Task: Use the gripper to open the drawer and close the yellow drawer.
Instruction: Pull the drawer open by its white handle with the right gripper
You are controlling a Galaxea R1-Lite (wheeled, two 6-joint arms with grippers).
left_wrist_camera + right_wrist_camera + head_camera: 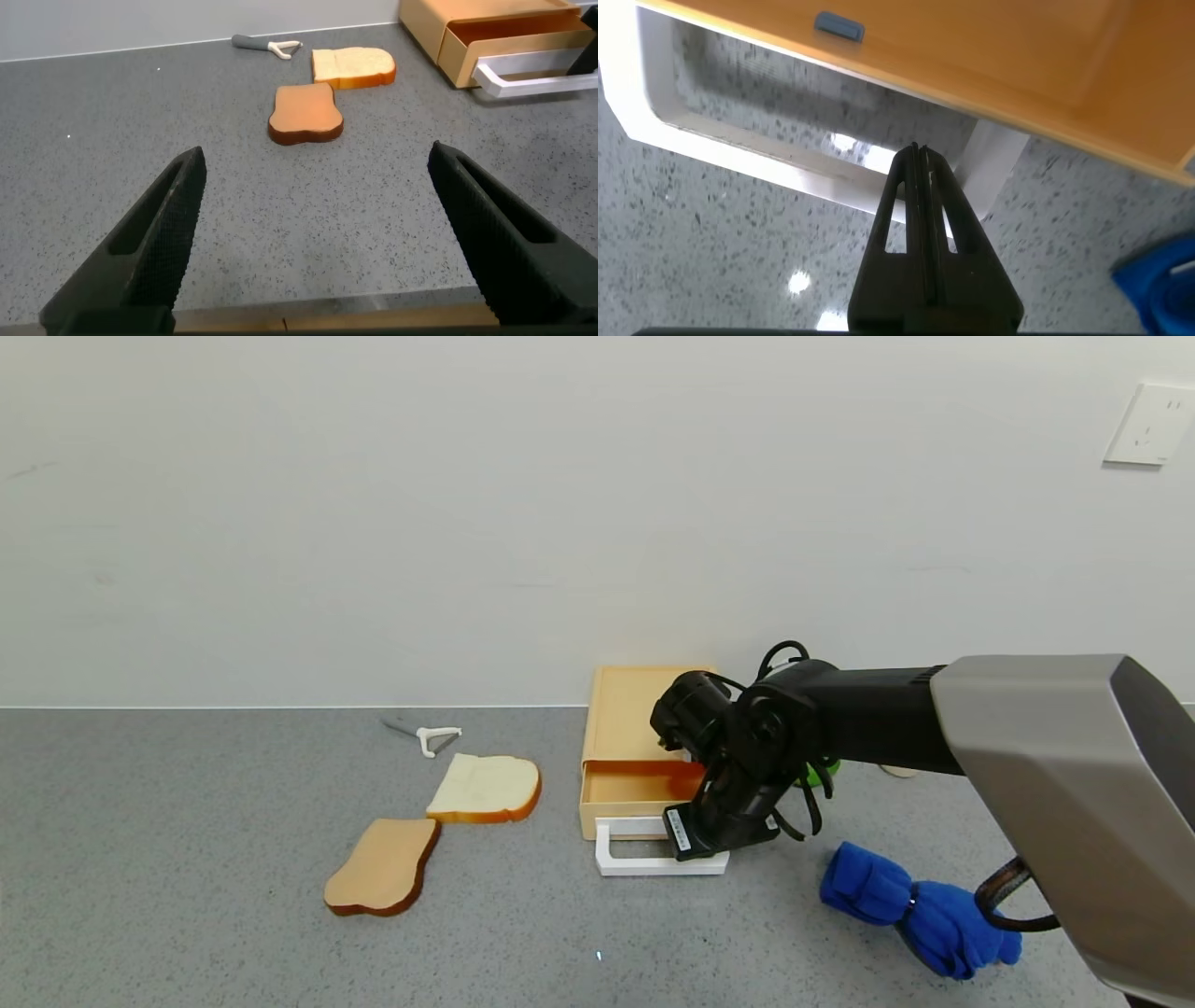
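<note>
Black fingers [920,201] of the right gripper [702,840] are pressed together, reaching into the white loop handle [653,863], likely hooking it rather than pinching it. Just beyond, the drawer [635,793] sits partly pulled out of its yellow-tan case [621,709], which stands against the wall. The left gripper [318,233] hovers spread and idle, well apart, with 2 bread slices [439,826] nearby.

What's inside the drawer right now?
The drawer is pulled partly out; the exposed part of its tray looks empty. The right gripper at the handle covers its right end, and the rest sits hidden inside the case.
</note>
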